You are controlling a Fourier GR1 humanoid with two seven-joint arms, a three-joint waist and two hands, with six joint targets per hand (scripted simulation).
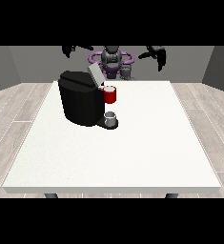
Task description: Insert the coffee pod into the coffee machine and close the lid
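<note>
We see both hands raised well above and behind the table (pixel 180 157). Hand at the view's left (pixel 71 49) and hand at the view's right (pixel 156 53): neither holds anything; finger posture we cannot tell. Below and ahead of the left-side hand stands the machine (pixel 80 102), lid (pixel 95 74) tilted open. A red thing at the machine (pixel 110 95); a grey thing (pixel 111 116) beneath it, possibly the pod, unclear. We judge insertion and lid closing both remain.
</note>
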